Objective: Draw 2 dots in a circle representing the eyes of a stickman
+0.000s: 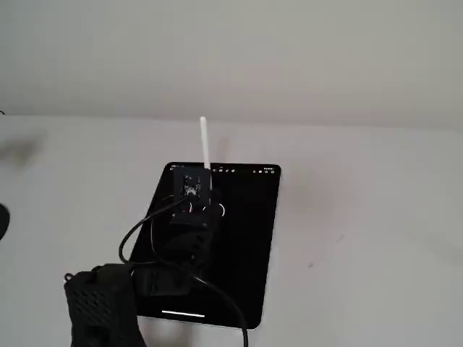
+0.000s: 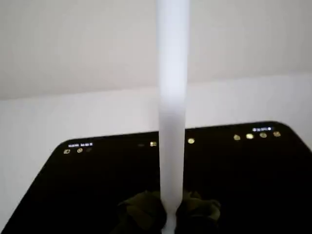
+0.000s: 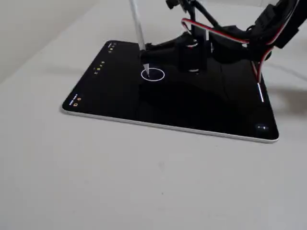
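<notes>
Showing one circle (image 3: pixel 153 74), dots unclear.

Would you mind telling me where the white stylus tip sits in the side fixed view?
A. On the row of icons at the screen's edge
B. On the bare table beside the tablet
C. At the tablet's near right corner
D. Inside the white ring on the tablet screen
D: in a fixed view the stylus comes down with its tip inside the circle on the black tablet.
</notes>
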